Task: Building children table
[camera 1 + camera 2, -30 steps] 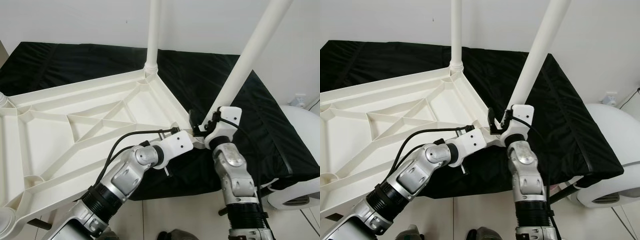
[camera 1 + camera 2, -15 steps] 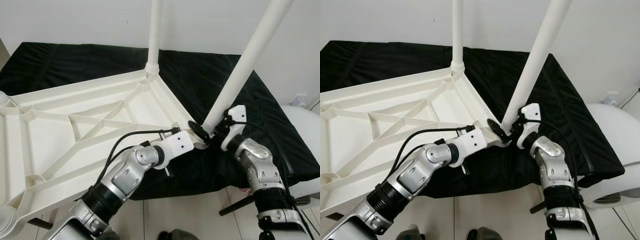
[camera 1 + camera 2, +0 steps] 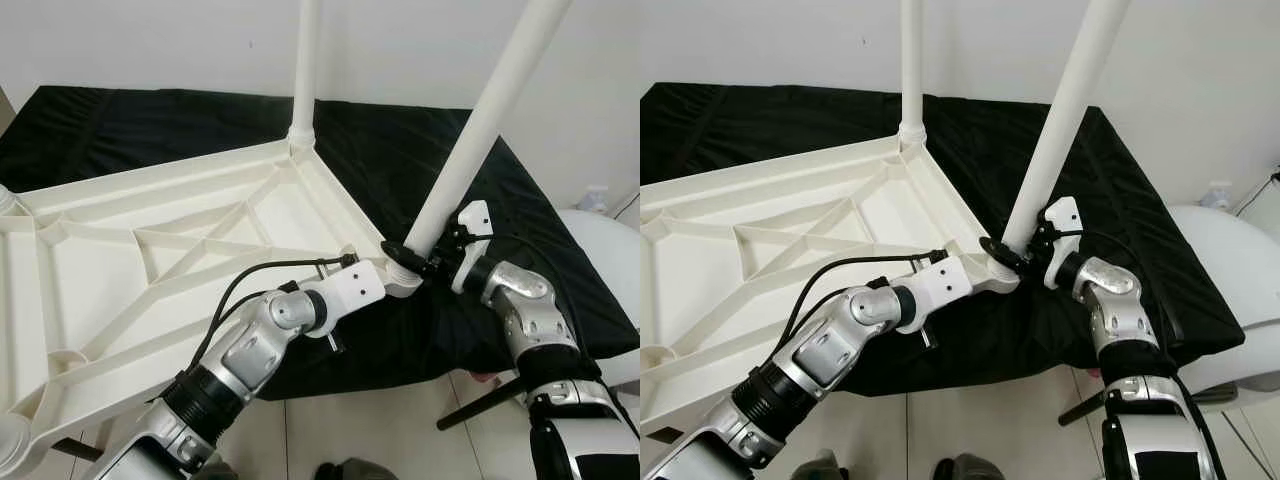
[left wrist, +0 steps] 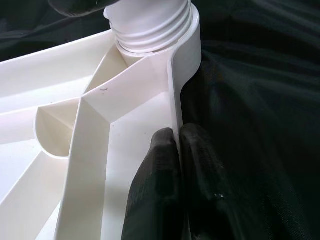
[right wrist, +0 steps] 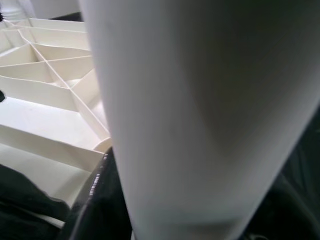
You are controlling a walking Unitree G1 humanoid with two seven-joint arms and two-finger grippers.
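A white plastic tabletop (image 3: 110, 260) lies upside down on a black cloth (image 3: 400, 150), ribs facing up. One white leg (image 3: 303, 70) stands upright in the far corner. A second leg (image 3: 480, 130) leans in the near right corner socket (image 4: 150, 25). My left gripper (image 4: 175, 136) is shut on the tabletop rim (image 4: 174, 90) just short of that socket. My right gripper (image 3: 412, 258) reaches in from the right and is shut around the base of the leaning leg (image 5: 200, 100), one black finger (image 5: 95, 192) showing beside it.
The cloth-covered surface ends just before my arms, with tiled floor (image 3: 380, 430) below. A white rounded object (image 3: 600, 215) stands at the right, and a black rod (image 3: 480, 405) slants over the floor beneath my right arm. Bare threaded sockets (image 3: 8, 200) sit at the tabletop's left corners.
My right arm has swung out from below the corner to its right side, the wrist turning around the leg's base. The left gripper has stayed on the rim.
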